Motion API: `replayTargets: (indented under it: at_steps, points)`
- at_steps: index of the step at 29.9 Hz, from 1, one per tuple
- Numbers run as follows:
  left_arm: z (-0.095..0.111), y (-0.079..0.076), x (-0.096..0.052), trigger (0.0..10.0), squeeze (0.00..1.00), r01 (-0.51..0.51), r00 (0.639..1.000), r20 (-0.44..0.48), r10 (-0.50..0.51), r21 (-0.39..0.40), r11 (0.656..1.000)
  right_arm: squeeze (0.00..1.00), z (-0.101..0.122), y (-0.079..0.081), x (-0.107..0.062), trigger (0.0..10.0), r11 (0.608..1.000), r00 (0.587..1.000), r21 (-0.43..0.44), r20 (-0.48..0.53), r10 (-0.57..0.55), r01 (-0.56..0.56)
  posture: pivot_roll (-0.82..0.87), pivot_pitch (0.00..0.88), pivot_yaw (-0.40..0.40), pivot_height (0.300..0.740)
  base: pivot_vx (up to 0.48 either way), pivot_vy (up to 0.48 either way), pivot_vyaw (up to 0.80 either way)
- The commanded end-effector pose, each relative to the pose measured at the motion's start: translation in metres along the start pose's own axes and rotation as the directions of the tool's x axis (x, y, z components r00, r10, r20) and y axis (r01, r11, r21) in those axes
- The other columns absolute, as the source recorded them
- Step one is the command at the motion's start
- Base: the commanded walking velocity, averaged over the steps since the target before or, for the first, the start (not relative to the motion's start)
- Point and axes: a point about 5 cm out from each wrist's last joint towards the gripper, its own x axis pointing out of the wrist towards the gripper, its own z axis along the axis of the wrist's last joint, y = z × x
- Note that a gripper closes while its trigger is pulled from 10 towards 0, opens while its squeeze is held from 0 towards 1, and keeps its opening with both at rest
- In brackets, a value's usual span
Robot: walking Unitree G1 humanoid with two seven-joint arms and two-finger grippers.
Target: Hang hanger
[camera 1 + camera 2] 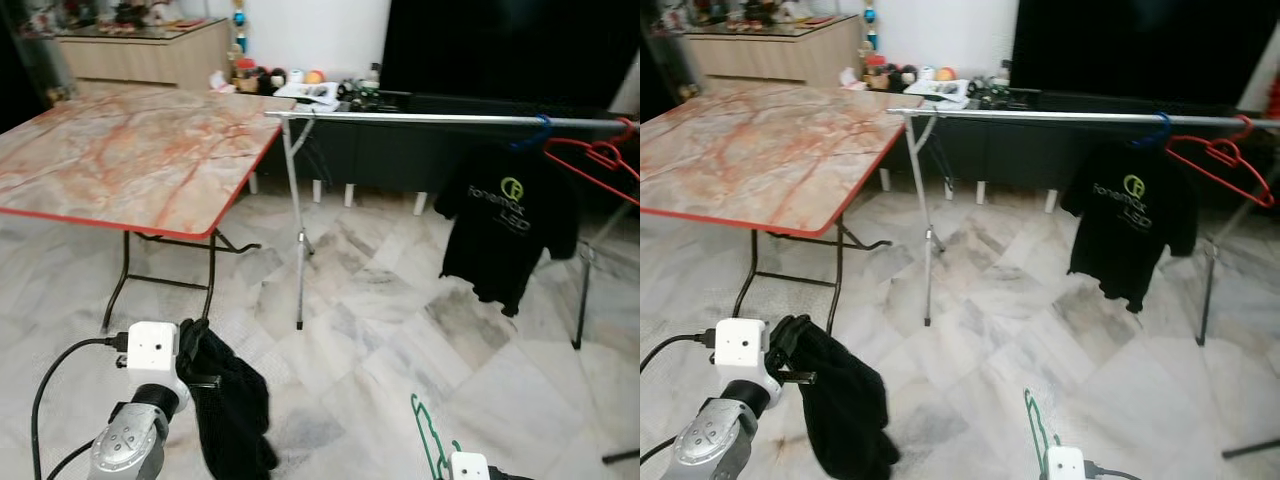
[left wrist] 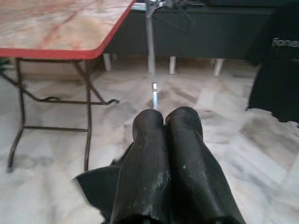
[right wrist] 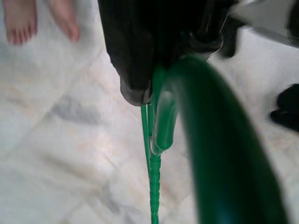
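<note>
Low on the left, my left gripper (image 1: 197, 352) is shut on a black garment (image 1: 232, 412) that droops toward the floor. In the left wrist view its fingers (image 2: 166, 135) press together, with cloth (image 2: 96, 186) showing beneath them. My right gripper (image 3: 152, 81) is shut on a green hanger (image 3: 219, 154), whose thin green wire (image 1: 430, 440) rises at the bottom right. A silver clothes rail (image 1: 420, 118) runs across ahead. It carries a black printed T-shirt (image 1: 510, 225) on a blue hook and an empty red hanger (image 1: 600, 157) at its right end.
A marble-top folding table (image 1: 130, 150) with a red edge stands to the left, its corner close to the rail's left post (image 1: 294, 220). A dark low cabinet sits behind the rail. Pale marble floor (image 1: 380, 330) lies between. A person's bare feet (image 3: 37, 18) stand near my right gripper.
</note>
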Motion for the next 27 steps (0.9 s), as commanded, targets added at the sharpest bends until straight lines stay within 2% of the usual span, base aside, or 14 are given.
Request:
replayTargets:
  at_steps: [1, 5, 11, 27]
  points:
    - [0.0114, 0.0048, 0.0018, 10.0, 0.00, -0.004, 0.999, 0.044, 0.003, 0.021, 1.000, 0.00, 0.0048, 0.0059, 0.0017, 10.0, 1.000, 1.000, 0.014, 0.010, 0.011, -0.012, 0.09, 0.000, 0.019, 0.740, 0.000, 0.480, 0.00]
    - [0.0103, 0.0020, 0.0010, 10.0, 0.00, 0.014, 0.999, 0.039, -0.015, 0.020, 1.000, 0.00, 0.0058, 0.0078, 0.0020, 10.0, 1.000, 1.000, 0.017, 0.011, 0.014, -0.014, 0.08, 0.000, 0.024, 0.740, 0.000, 0.480, 0.00]
    - [0.0131, 0.0066, 0.0033, 10.0, 0.00, 0.010, 0.999, 0.048, -0.012, 0.028, 1.000, 0.00, 0.0093, 0.0118, 0.0030, 10.0, 1.000, 1.000, 0.010, 0.020, 0.024, -0.024, 0.07, 0.000, 0.028, 0.740, 0.000, 0.480, 0.00]
    - [0.0154, 0.0093, 0.0041, 10.0, 0.00, 0.008, 0.999, 0.047, -0.010, 0.039, 0.999, 0.00, 0.0144, 0.0115, 0.0043, 10.0, 1.000, 0.999, 0.005, 0.034, 0.029, -0.029, 0.08, 0.000, 0.029, 0.740, 0.000, 0.480, 0.00]
